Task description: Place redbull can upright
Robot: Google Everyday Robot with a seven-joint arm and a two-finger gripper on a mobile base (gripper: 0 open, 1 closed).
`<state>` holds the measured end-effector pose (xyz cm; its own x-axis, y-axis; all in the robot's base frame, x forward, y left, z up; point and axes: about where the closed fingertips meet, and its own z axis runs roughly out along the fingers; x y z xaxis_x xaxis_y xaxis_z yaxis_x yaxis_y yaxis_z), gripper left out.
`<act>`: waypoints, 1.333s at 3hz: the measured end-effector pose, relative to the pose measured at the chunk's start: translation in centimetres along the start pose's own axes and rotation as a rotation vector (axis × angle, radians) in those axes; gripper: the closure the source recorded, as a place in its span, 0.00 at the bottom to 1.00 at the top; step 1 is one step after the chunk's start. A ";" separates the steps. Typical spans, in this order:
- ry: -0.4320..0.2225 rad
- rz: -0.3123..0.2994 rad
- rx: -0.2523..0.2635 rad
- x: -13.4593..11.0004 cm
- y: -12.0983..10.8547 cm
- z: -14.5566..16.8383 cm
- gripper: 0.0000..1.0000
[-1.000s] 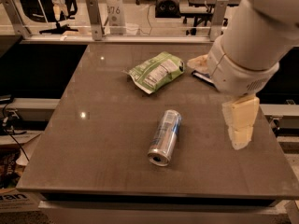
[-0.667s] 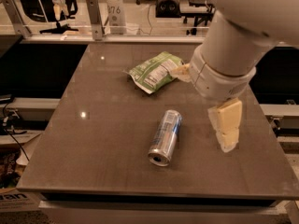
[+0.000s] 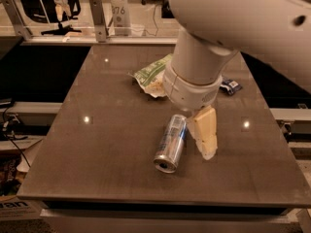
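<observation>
Item 1, nearest you: the counter point(image 3: 97, 169), dark and glossy.

Item 2: the redbull can point(image 3: 171, 141), near the counter's middle. It lies on its side, silver end toward the camera, so it is not yet upright. No lettering on it can be read.

Item 3: the end effector point(image 3: 204, 134), cream-coloured. A second ago it hung well to the can's right; it has come in and now sits just beside the can's right flank. It is open, but you cannot tell whether it touches the can. Judged: the approach is nearly done and the grasp is pending.

Item 4: green snack bag point(image 3: 151, 74), print illegible.

Item 5: dark blue wrapper point(image 3: 230, 85), partly hidden by the arm.

Item 6, farthest: white post point(image 3: 119, 8), digits "76" legible.
</observation>
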<state>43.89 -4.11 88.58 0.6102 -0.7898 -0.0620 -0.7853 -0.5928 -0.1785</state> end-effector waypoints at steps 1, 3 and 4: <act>-0.052 -0.083 -0.027 -1.7 0.1 1.6 0.00; -0.084 -0.268 -0.057 -2.9 1.6 3.7 0.00; -0.081 -0.331 -0.077 -2.9 2.0 4.5 0.00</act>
<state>40.98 -2.32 84.01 0.8370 -0.5396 -0.0912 -0.5472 -0.8272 -0.1275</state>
